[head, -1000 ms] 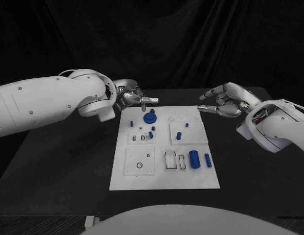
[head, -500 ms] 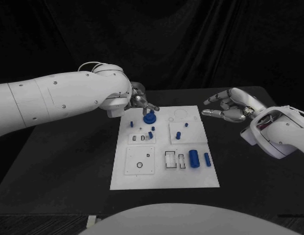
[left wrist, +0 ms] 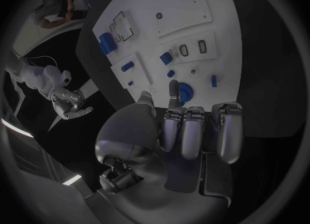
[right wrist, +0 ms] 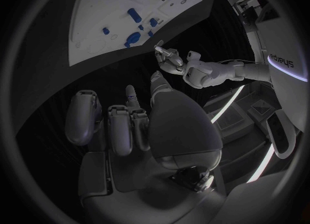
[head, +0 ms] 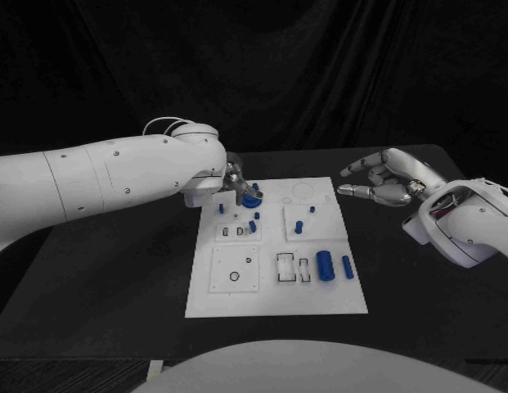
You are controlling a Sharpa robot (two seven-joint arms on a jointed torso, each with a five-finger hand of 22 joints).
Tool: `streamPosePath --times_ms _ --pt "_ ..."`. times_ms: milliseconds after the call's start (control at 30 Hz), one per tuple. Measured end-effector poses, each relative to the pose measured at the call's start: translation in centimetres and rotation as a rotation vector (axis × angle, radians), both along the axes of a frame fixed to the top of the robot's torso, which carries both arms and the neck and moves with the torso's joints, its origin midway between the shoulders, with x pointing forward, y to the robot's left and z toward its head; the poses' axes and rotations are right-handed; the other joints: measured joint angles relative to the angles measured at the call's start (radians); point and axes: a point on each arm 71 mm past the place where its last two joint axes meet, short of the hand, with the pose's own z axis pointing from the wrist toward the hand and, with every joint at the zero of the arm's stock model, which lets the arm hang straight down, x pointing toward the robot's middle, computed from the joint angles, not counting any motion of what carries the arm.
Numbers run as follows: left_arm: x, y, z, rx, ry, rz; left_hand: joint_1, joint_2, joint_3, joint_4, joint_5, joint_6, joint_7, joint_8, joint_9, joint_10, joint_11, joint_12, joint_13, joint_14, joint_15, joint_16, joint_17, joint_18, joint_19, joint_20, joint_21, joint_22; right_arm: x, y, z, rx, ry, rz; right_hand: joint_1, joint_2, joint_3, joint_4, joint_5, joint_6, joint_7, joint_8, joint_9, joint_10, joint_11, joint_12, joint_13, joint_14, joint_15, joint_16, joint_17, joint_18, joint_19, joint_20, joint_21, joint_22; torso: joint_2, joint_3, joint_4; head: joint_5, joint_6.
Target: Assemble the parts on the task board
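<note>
I've got my left hand [head: 232, 182] over the far-left corner of the task board [head: 275, 293], right at the round blue part [head: 250, 199] that sits near the board's far edge. In the left wrist view one finger [left wrist: 173, 91] is stretched out with its tip at the rim of that round part [left wrist: 184, 91], and the others are curled back toward the palm. I can't tell whether the tip is actually touching or just above it, and I see nothing pinched, so I'm calling that hand closed and empty.

My right hand [head: 384, 182] hangs off the board's far-right corner, above the bare tabletop [head: 112, 278], fingers loosely apart, holding nothing.

The board lies flat in the middle of the tabletop. The small blue pegs [head: 254, 221] stand around its centre, and the two larger blue cylinders [head: 325, 266] lie toward the near-right side.

How will this round part handle? My guess is hard plastic: light, rigid, smooth enough to skid under a fingertip. It looks like a disc with a raised centre, so I'd take it by the rim, thumb against a finger on opposite sides, not poke it from above. A press from one side could tip it or slide it off its seat.
</note>
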Motion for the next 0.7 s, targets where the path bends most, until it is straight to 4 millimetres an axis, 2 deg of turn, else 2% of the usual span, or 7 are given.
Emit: streamPosePath --times_ms 333,400,700 --pt "-0.4 -0.6 -1.8 0.018 0.018 0.000 0.000 0.000 0.007 -0.001 0.006 0.004 0.004 -0.015 0.003 0.000 0.000 0.000 0.000 -0.004 -0.004 0.000 0.000 0.000 0.000 0.000 0.000 0.000 -0.1 0.1 -0.5 -0.003 0.009 0.004 0.004 0.004 0.000 0.000 0.008 0.000 0.000 0.000 -0.001 0.000 0.000 0.000 0.000 0.000 0.000 0.000 0.000 0.000 0.000 0.000 0.000 0.000 -0.004 0.0018 0.0002 0.004 0.000" --pt "-0.4 -0.7 -2.1 0.019 0.022 0.001 0.000 0.000 0.012 -0.007 0.012 0.004 0.004 -0.027 0.006 0.000 0.000 0.000 0.000 -0.004 -0.004 0.000 0.000 0.000 -0.006 -0.006 -0.005 0.000 -0.2 0.1 -0.6 -0.004 0.011 0.004 0.004 0.004 0.000 0.000 0.008 0.000 0.000 0.000 -0.001 0.000 0.000 0.000 0.000 0.000 0.000 0.000 0.000 0.000 0.000 0.000 0.000 0.000 -0.005 0.0019 0.0002 0.003 0.000" --pt "-0.7 -0.7 -3.2 0.018 0.033 0.006 0.000 0.000 0.019 -0.008 0.012 0.009 0.002 -0.035 0.011 0.000 0.000 0.000 0.000 -0.004 -0.004 0.000 0.000 0.000 -0.017 -0.005 -0.007 0.000 -0.2 -0.1 -0.9 -0.009 0.019 0.000 0.004 0.004 0.000 0.000 0.008 0.000 0.000 0.000 -0.001 -0.004 0.004 0.000 0.000 0.000 0.000 0.000 0.000 0.000 0.000 0.000 -0.003 0.000 -0.007 0.0037 -0.0004 0.003 0.000"
